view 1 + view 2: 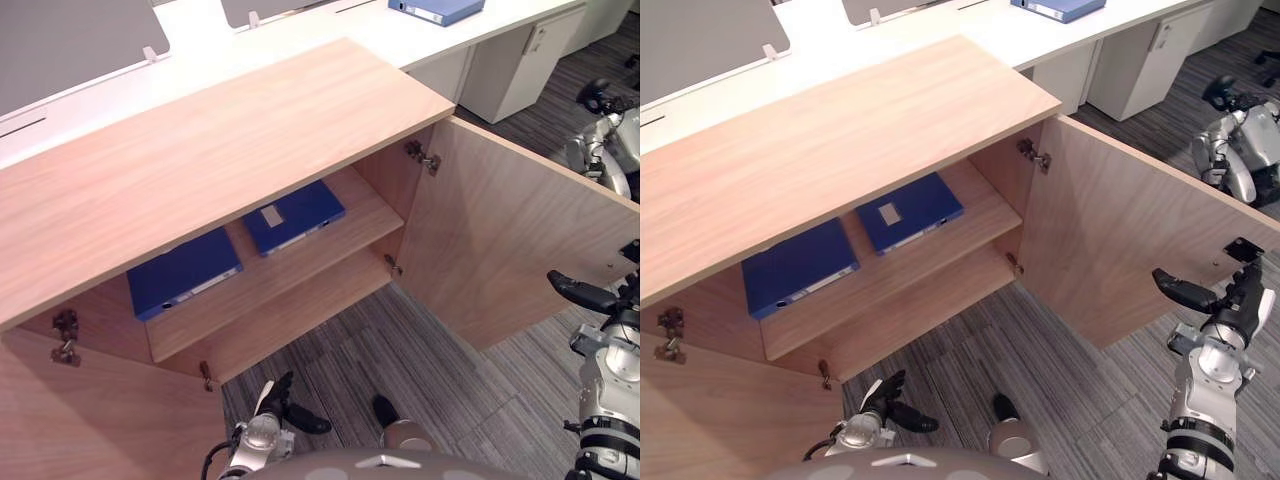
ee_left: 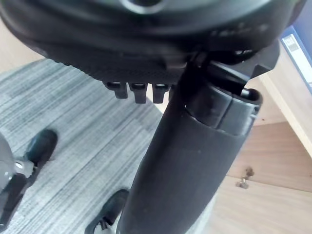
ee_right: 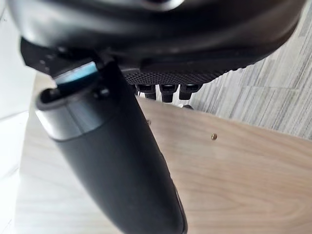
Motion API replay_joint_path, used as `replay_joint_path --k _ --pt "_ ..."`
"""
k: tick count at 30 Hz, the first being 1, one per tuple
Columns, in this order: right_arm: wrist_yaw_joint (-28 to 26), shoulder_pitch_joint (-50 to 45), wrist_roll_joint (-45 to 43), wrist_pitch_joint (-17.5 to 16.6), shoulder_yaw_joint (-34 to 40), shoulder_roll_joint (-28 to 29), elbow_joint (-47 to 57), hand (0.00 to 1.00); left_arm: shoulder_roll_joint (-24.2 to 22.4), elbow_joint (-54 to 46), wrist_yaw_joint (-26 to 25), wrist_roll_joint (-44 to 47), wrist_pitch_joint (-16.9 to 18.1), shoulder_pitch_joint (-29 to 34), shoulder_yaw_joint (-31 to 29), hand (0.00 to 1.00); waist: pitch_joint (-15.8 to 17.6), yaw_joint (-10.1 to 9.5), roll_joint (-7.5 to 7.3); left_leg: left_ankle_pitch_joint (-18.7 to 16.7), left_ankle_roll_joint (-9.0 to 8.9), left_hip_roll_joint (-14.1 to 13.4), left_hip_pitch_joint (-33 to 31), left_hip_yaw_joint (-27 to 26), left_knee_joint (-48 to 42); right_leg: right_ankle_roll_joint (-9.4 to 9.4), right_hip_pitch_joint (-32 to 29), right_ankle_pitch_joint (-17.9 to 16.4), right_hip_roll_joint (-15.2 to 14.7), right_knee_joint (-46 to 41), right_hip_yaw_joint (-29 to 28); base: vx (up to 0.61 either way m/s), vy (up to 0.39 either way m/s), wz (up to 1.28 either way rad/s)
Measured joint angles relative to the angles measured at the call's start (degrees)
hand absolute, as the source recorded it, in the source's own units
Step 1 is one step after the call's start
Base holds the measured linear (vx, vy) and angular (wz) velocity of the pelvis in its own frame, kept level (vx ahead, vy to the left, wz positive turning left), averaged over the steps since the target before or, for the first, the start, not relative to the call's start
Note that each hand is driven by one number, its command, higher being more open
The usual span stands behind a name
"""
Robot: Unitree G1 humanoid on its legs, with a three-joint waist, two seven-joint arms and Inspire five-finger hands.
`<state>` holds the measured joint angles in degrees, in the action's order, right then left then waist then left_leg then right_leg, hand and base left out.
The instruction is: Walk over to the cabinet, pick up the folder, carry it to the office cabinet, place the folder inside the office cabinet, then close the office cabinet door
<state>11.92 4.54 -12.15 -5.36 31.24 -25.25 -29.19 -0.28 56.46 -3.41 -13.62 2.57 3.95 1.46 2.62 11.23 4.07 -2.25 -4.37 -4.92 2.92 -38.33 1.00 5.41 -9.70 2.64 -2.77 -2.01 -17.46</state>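
The left folder and the right folder lie flat on the office cabinet shelf. The right hand, relaxed and empty, hovers near the open right door. The left hand hangs low, empty. A glancing push may leave the door ajar.

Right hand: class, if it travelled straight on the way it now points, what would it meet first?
Probably the light wooden cabinet's open right door; the right hand points at its panel, though depth is unclear.

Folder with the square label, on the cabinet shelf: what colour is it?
The folder is blue; the left eye view shows it best.
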Motion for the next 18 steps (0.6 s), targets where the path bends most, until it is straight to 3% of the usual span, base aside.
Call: replay_joint_path --k 8,14,18 --pt "0.5 1.5 -1.6 0.0 -2.3 -4.2 -4.2 1.0 2.2 1.2 0.0 0.0 0.6 0.3 1.6 1.0 0.0 0.37 -0.02 0.7 0.82 1.6 -0.8 3.4 1.6 0.67 0.0 1.3 -1.4 2.2 1.2 0.0 -0.004 0.05" --pt "1.4 1.8 -1.6 0.0 -3.3 -4.3 -3.9 1.0 2.8 1.2 -0.1 0.1 0.9 -0.4 1.7 1.0 0.1 0.93 0.02 1.0 1.2 2.3 -1.7 5.9 2.0 0.92 0.0 2.6 -2.1 4.3 2.1 -0.03 -0.008 0.05" --pt "2.0 0.2 -1.4 0.0 -3.1 -1.9 3.0 1.0 2.8 1.2 -0.1 0.0 1.1 -0.3 1.6 1.0 0.5 1.52 0.63 1.2 1.29 2.5 -1.8 6.3 2.4 0.8 0.1 3.3 -2.5 5.5 3.1 -0.03 -0.007 -0.03"
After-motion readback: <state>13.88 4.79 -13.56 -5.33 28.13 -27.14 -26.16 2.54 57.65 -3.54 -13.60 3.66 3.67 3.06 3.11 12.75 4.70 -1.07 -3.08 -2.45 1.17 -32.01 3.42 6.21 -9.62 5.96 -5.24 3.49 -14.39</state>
